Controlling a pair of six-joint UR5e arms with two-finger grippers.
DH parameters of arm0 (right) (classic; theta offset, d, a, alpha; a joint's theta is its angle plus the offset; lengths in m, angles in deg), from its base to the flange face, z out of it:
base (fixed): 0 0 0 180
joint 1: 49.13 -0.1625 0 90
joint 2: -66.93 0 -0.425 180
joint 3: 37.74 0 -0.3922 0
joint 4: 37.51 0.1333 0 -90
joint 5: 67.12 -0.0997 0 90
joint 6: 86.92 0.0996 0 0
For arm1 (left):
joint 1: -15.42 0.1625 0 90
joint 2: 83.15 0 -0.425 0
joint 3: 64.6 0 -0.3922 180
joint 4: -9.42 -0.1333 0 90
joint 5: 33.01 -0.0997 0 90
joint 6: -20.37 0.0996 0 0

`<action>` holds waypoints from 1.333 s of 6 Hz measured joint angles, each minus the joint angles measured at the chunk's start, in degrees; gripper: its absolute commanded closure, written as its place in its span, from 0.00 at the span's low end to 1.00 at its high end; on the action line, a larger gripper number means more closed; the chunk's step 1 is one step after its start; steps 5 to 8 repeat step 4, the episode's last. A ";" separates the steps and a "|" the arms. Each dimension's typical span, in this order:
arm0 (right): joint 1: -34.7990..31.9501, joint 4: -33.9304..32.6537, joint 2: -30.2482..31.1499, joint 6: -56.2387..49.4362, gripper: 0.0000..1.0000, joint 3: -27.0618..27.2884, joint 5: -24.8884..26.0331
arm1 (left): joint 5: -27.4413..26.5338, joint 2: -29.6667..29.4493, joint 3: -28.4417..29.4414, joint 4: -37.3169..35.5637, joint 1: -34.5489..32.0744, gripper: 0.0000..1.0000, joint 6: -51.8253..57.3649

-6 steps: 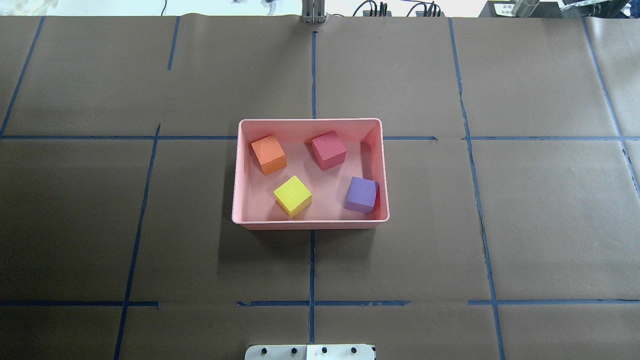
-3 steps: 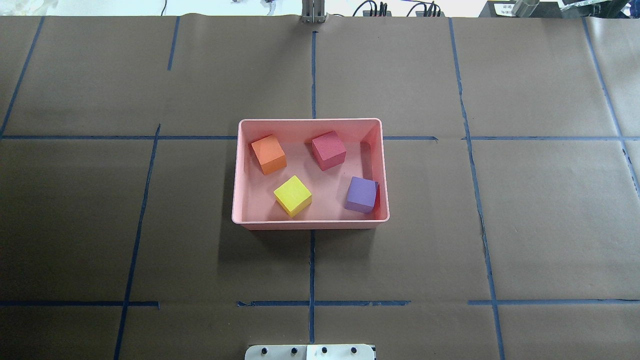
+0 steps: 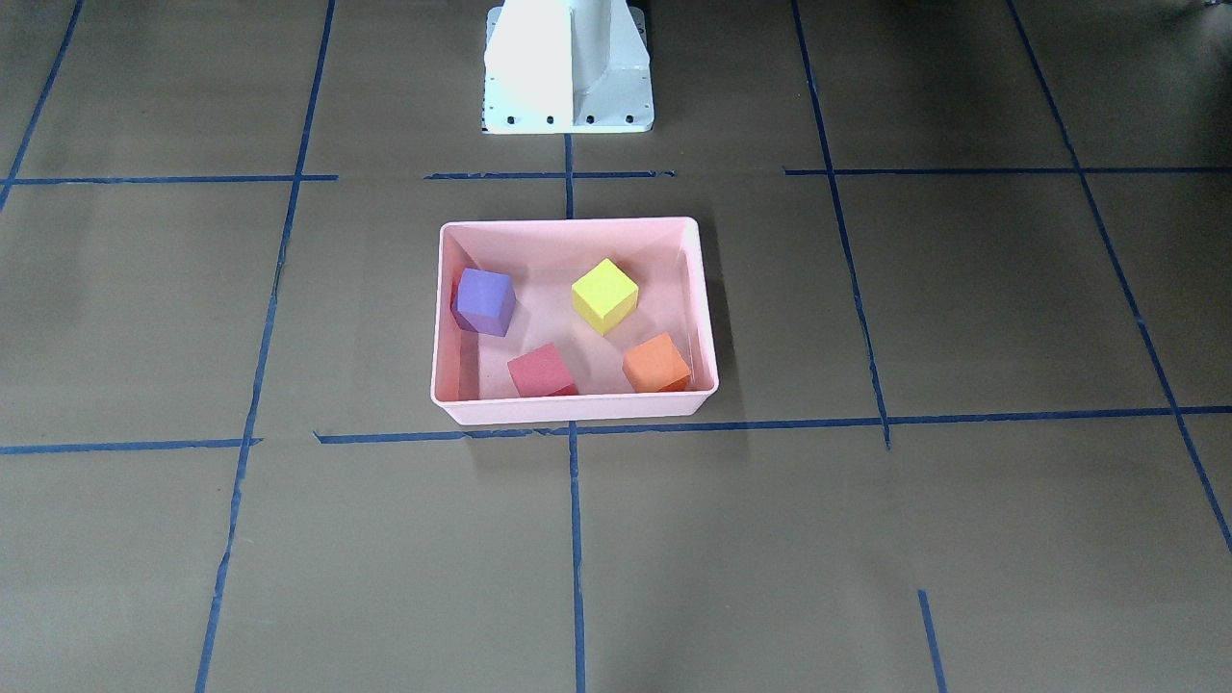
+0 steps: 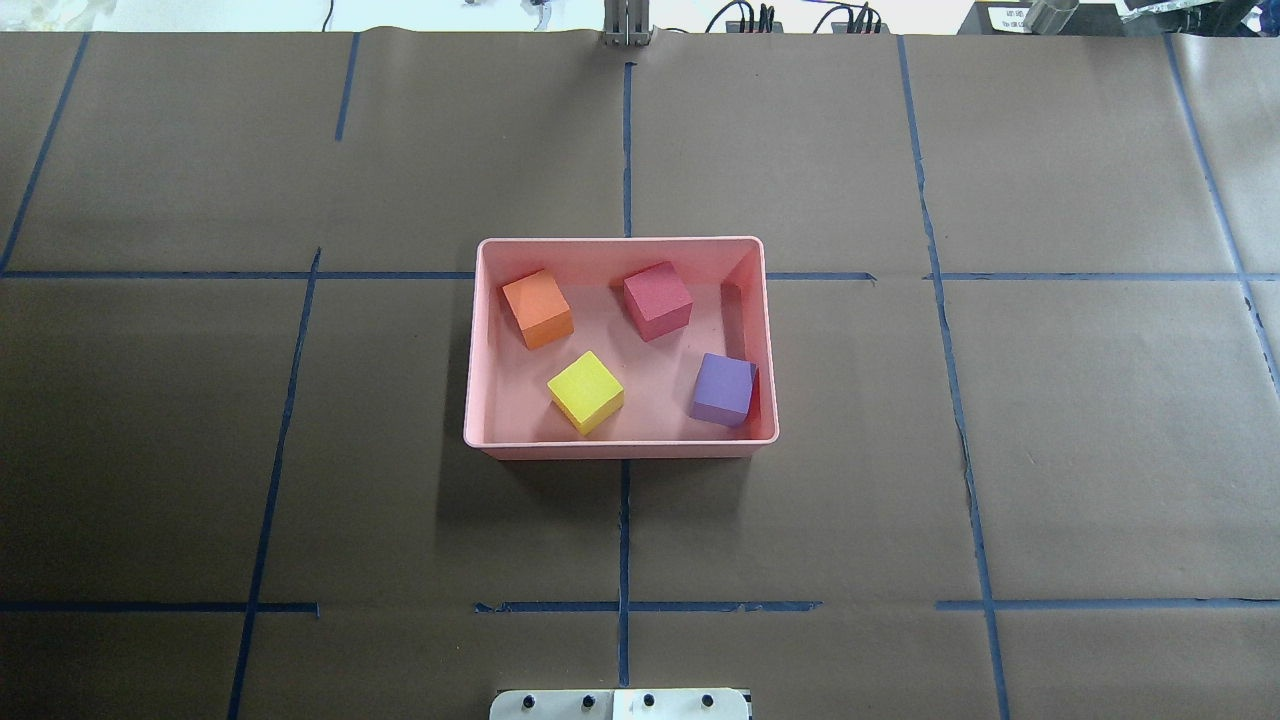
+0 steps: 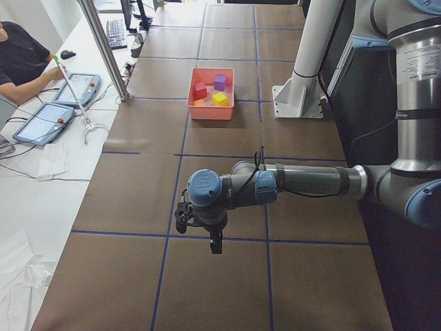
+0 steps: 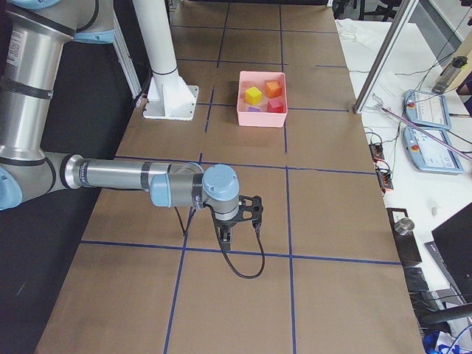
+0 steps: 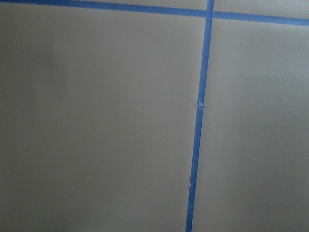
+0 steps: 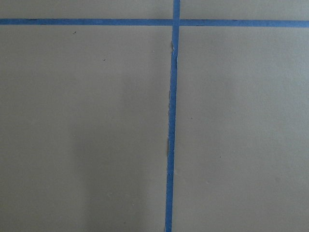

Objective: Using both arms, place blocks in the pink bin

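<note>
The pink bin (image 4: pixel 620 449) stands at the table's middle and also shows in the front view (image 3: pixel 573 412). In it lie all the blocks, apart from one another: orange (image 4: pixel 538 309), red-pink (image 4: pixel 657 300), yellow and purple (image 4: pixel 722 389), the purple one against the bin's right wall. Both arms are far from the bin. My left gripper (image 5: pixel 215 245) hangs over bare table at my left end. My right gripper (image 6: pixel 225 237) hangs over bare table at my right end. Each shows only in a side view, so I cannot tell whether it is open or shut. Both wrist views show only brown paper and blue tape.
Brown paper with blue tape lines covers the table. The white pedestal base (image 3: pixel 568 67) stands at my edge on my side of the bin. Beyond the far edge are a metal pole (image 5: pixel 103 48), tablets (image 5: pixel 76 89) and a seated person (image 5: pixel 17 58).
</note>
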 measured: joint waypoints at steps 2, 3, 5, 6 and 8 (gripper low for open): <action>0.00 0.00 0.17 -0.10 0.00 0.04 -0.10 | -1.09 0.02 0.52 2.54 0.19 0.00 0.07; 0.00 0.00 0.26 -0.11 0.00 0.00 -0.25 | -1.55 -0.02 0.30 2.78 0.25 0.00 -0.01; 0.00 0.00 0.32 -0.09 0.00 -0.01 -0.54 | -1.69 -0.09 -0.06 2.87 0.28 0.00 0.04; 0.00 0.00 0.32 -0.09 0.00 -0.01 -0.54 | -1.69 -0.09 -0.06 2.87 0.28 0.00 0.04; 0.00 0.00 0.32 -0.09 0.00 -0.01 -0.54 | -1.69 -0.09 -0.06 2.87 0.28 0.00 0.04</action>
